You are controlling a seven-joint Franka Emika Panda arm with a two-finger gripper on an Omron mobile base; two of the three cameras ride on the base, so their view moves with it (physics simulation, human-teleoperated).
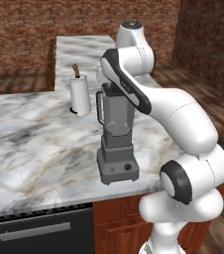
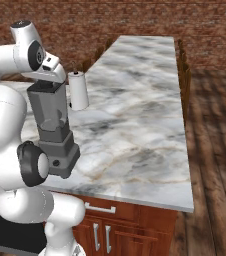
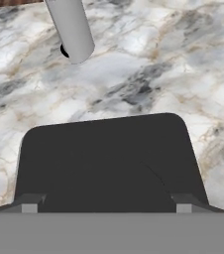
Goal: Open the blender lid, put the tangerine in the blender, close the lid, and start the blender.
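Blender lid (image 3: 109,163) sits square on the blender (image 1: 116,144) jar at the marble bench's (image 1: 29,144) front edge, directly beneath the hand; fingers (image 3: 28,207) spread wide, straddling its two sides, clamping nothing yet. Paper-towel roll (image 3: 72,30) stands beyond.

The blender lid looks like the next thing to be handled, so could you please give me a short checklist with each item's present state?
1. Gripper open, a fingertip toward each side of the blender lid: ok.
2. Lid sits on the blender: ok.
3. Fingers touching the lid: cannot tell.
4. Blender upright on the counter: ok.
5. Paper-towel roll apart from the blender: ok.
6. Tangerine located: cannot tell.
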